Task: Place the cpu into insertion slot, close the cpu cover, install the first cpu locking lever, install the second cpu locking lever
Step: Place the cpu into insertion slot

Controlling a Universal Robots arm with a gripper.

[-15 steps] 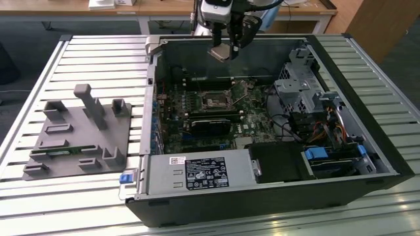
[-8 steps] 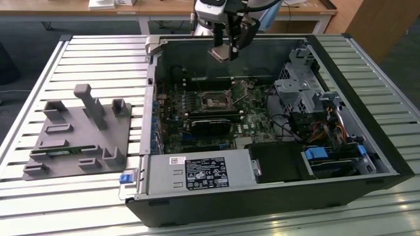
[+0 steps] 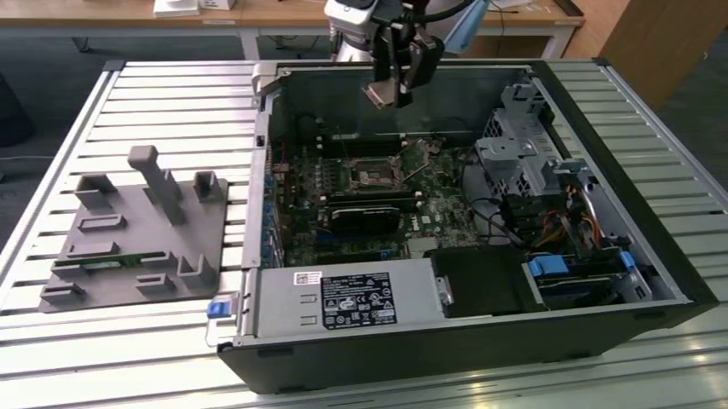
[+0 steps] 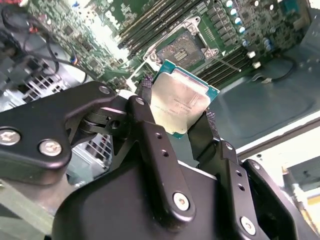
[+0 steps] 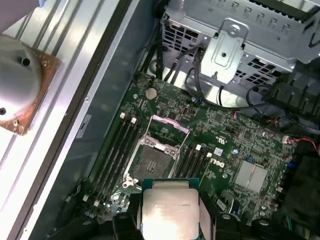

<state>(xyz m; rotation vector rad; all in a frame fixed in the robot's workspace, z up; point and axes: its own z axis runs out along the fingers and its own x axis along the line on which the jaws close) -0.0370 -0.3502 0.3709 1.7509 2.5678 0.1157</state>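
My gripper (image 3: 384, 92) hangs above the open computer case, shut on the cpu (image 3: 380, 93), a flat square chip with a silvery top. In both wrist views the cpu (image 4: 180, 102) (image 5: 169, 210) sits clamped by its edges between the two black fingers (image 4: 199, 136). Below it on the green motherboard (image 3: 438, 192) lies the insertion slot (image 3: 370, 173) (image 4: 182, 49) (image 5: 151, 164), square and dark, with nothing in it. The cpu cover (image 5: 170, 125) stands raised at the socket's far side, seen edge-on in the first wrist view.
A long black card (image 3: 364, 213) lies just in front of the socket in the exterior view. Memory slots (image 5: 117, 145) flank it. A metal drive cage (image 3: 521, 158) and cables fill the case's right, a power supply (image 3: 341, 298) its front. A grey fixture plate (image 3: 136, 230) lies on the slatted table.
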